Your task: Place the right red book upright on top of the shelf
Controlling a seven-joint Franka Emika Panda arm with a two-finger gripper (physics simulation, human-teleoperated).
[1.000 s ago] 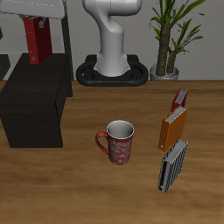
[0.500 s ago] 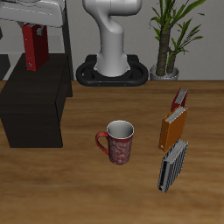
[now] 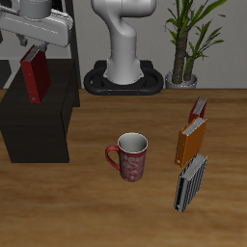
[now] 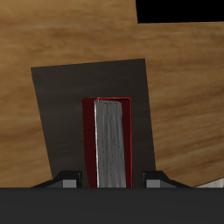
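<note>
The right red book (image 3: 37, 75) is a dark red hardcover, held upright in my gripper (image 3: 37, 53), which is shut on its upper end. The book hangs just above the flat top of the black shelf (image 3: 39, 121), around the shelf's middle to front part; I cannot tell whether its lower edge touches. In the wrist view the book (image 4: 108, 140) shows end-on, with grey page edges between red covers, over the shelf's dark top (image 4: 61, 114). My fingers (image 4: 63, 182) sit on either side of it.
A red patterned mug (image 3: 129, 155) stands mid-table. An orange book (image 3: 189, 142), a smaller brighter red book (image 3: 198, 108) and a grey striped book (image 3: 190, 182) stand together at the far side of the table from the shelf. A potted plant (image 3: 183, 60) is beside the robot base (image 3: 123, 68).
My gripper has come down with the book, from high above the shelf to close over its top, and shifted slightly toward the table's front.
</note>
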